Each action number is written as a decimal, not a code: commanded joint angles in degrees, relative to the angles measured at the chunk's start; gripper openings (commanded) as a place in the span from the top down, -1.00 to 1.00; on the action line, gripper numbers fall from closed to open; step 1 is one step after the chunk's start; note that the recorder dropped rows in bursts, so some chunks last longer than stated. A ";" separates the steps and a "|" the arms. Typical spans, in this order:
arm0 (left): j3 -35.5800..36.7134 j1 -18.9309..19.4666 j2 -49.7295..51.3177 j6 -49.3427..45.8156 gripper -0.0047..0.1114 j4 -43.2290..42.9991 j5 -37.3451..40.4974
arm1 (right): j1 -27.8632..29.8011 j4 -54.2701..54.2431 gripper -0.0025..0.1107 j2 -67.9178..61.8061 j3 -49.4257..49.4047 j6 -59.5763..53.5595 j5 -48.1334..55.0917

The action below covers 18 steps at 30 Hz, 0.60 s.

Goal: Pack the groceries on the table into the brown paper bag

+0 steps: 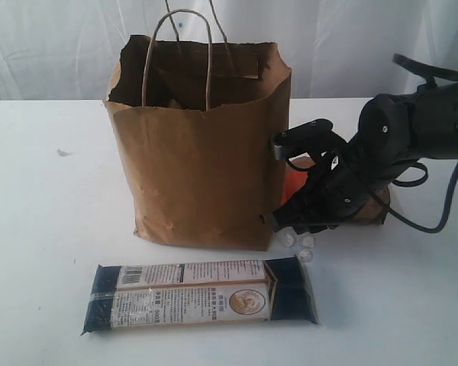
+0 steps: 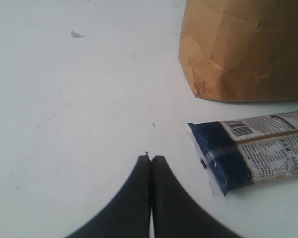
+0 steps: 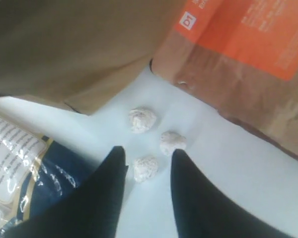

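Wrapped candy [image 3: 145, 168] between the parted right jaws, on table [image 3: 228, 163]

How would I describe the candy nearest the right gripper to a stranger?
Find the tall brown paper bag; between its lower corner and the orange-labelled pouch, three tiny white candies lie on the table. The candy meant is the only one between the right gripper's open fingers.
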<state>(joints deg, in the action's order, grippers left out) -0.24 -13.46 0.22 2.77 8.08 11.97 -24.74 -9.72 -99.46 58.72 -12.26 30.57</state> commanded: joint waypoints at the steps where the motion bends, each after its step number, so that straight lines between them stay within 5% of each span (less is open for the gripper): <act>1: 0.24 0.14 -0.22 -0.17 0.92 0.38 0.03 | -0.22 1.82 0.35 -0.10 0.06 0.86 -0.90; 18: 0.24 0.14 -0.22 -0.17 0.92 0.38 0.03 | -0.22 4.44 0.35 -0.10 -0.06 6.22 0.43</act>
<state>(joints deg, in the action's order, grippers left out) -0.24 -13.46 0.22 2.77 8.08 11.97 -24.74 -5.69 -99.46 58.72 -7.67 31.21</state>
